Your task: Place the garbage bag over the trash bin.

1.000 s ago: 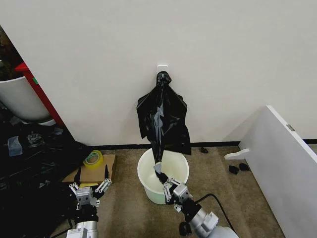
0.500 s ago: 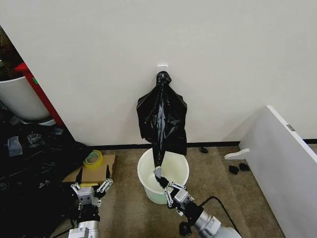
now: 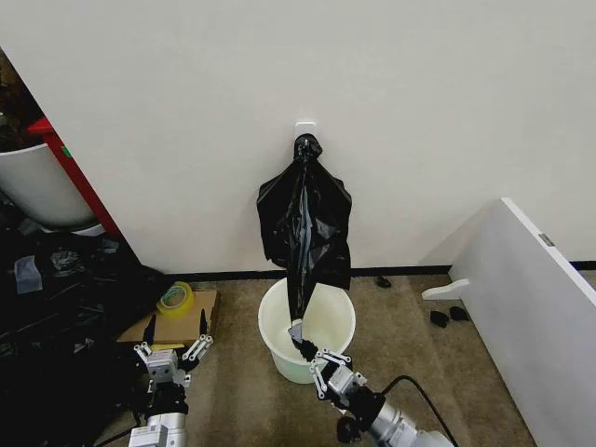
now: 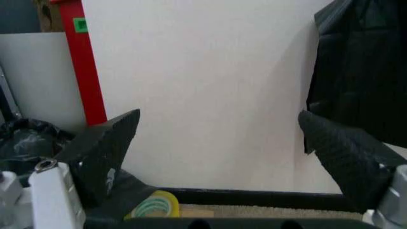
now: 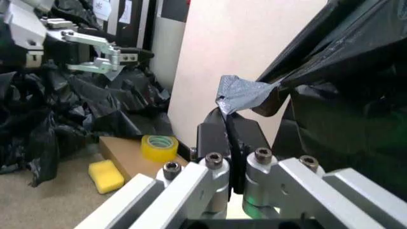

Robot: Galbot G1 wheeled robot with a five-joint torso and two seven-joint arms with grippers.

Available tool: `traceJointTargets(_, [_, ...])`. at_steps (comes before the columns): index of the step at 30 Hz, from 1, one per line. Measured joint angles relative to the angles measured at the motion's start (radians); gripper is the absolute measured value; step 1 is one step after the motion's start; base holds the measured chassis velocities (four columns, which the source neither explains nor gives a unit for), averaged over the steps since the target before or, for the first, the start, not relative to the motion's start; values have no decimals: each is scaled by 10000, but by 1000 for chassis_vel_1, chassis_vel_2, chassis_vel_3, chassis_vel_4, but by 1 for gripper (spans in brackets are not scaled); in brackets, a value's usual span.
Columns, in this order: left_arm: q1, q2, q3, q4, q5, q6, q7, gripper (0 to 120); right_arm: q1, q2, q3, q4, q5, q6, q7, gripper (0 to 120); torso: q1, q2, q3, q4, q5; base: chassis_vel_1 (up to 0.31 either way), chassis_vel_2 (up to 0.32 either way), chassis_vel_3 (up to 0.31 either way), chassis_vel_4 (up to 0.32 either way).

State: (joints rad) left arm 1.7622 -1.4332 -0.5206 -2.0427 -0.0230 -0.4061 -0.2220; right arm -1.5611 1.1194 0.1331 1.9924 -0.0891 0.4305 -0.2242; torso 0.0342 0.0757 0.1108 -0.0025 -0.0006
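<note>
The garbage bag [image 3: 305, 228] is thin, glossy, crinkled black plastic, with what looks like a grey tape tab [image 5: 240, 94] at its lower tip. The trash bin [image 3: 338, 307] is smooth cream plastic. The right gripper [image 5: 228, 134] has matt black fingers and brushed metal links. The floor [image 3: 410, 326] is rough brown carpet.
</note>
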Motion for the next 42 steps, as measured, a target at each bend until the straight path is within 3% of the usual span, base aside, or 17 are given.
traceJointTargets(25, [-161, 40, 53, 114, -88, 28, 1, 98, -18, 116, 143, -155, -702, 382, -207, 0, 2, 0, 0, 0, 0, 0, 0, 0, 0])
traceJointTargets(30, [-215, 66, 163, 102, -182, 126, -2, 99, 261, 320, 110, -161, -759, -8, 308, 0, 1, 0, 0, 3, 0, 0, 0, 0, 0])
traceJointTargets(37, [-826, 847, 381, 127, -500, 371, 26, 99, 960, 722, 65, -283, -872, -1187, 1767, 0, 2, 0, 1, 1, -2, 0, 0, 0, 0])
traceJointTargets(42, [-1637, 2006, 822, -273, -1441, 987, 239, 99, 1434, 1062, 131, -498, -1706, -1517, 2180, 0, 2, 0, 1, 2, -1, 0, 0, 0, 0])
